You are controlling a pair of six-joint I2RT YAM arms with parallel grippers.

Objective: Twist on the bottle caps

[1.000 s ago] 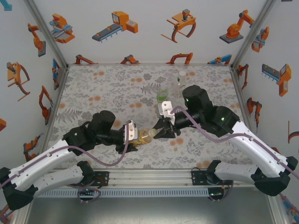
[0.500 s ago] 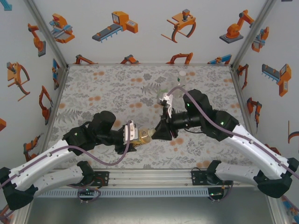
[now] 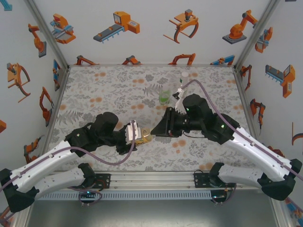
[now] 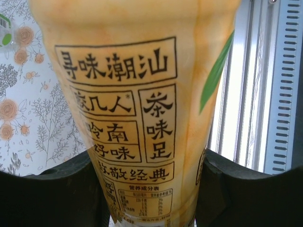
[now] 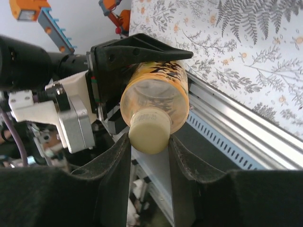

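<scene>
The amber bottle (image 3: 146, 137) with its yellow label (image 4: 137, 94) is held tilted, cap end up, above the table's near middle. My left gripper (image 3: 136, 137) is shut on its body, dark fingers (image 4: 52, 189) on both sides of the label. The pale bottle cap (image 5: 149, 130) sits on the neck of the amber bottle (image 5: 154, 87). My right gripper (image 5: 149, 142) is shut on that cap, one pad on each side. From above, the right gripper (image 3: 154, 133) meets the bottle's mouth end from the right. The left gripper (image 5: 137, 52) holds the bottle's base end.
A short green bottle (image 3: 164, 98) stands behind the grippers. A clear bottle (image 3: 184, 79) stands further back right. The metal rail (image 3: 151, 178) runs along the near edge. The enclosure walls (image 3: 279, 94) close in both sides.
The right wrist has rotated about its axis while clamped on the cap, and its white mount has swung toward the back. The left gripper and amber bottle have barely moved.
</scene>
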